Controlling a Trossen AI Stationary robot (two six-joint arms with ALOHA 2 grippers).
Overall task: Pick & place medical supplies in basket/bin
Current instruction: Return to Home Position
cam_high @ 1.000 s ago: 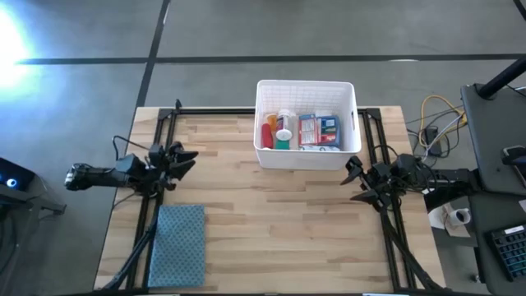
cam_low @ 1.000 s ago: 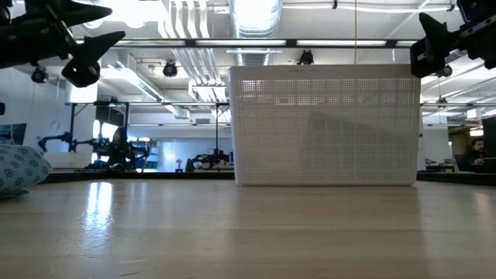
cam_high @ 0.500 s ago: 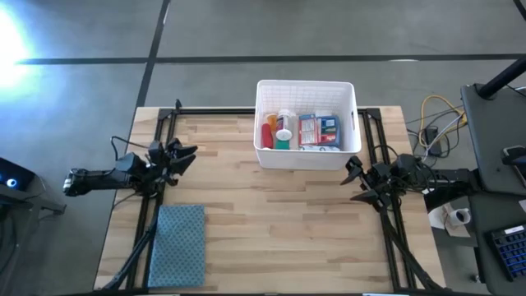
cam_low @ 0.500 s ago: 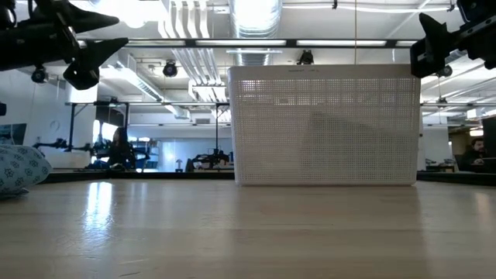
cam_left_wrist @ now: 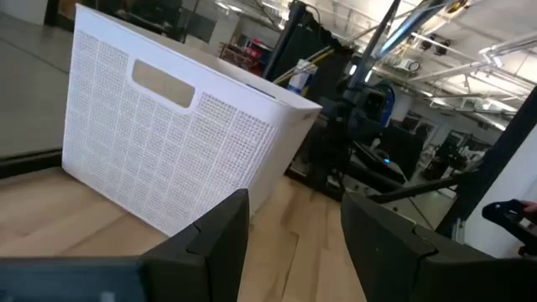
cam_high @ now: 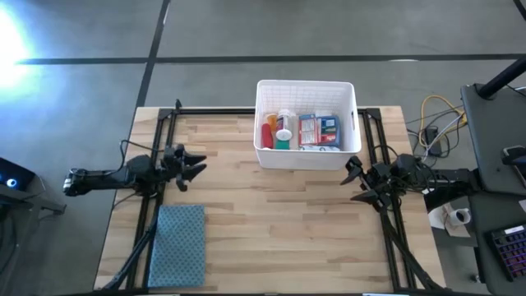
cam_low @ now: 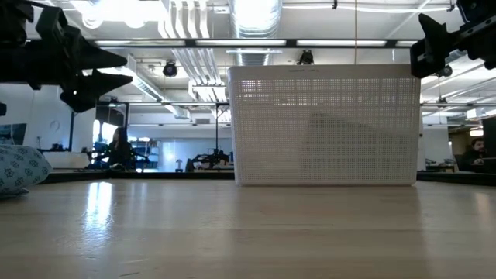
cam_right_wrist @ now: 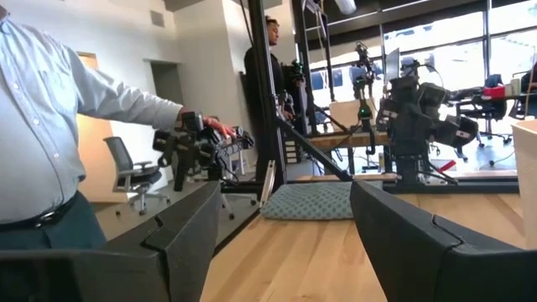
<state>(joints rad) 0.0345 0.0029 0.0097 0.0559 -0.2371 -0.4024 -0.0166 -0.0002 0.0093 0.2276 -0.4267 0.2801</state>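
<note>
So the white bin (cam_high: 304,158) sits at roughly 12 o'clock on the wooden table (cam_high: 271,222), a touch toward 1. The medical supplies (cam_high: 300,130) are inside it. I can make out something red, a white bottle and some blue-and-red packets, but they're too small to tell apart for sure. Left gripper (cam_high: 194,168) hangs over the 9 o'clock side, fingers apart, holding nothing. Right gripper (cam_high: 352,179) is at 3 o'clock, near the bin's corner, fingers spread and empty too. A blue-grey cloth (cam_high: 177,244) lies flat around 7 o'clock.
</note>
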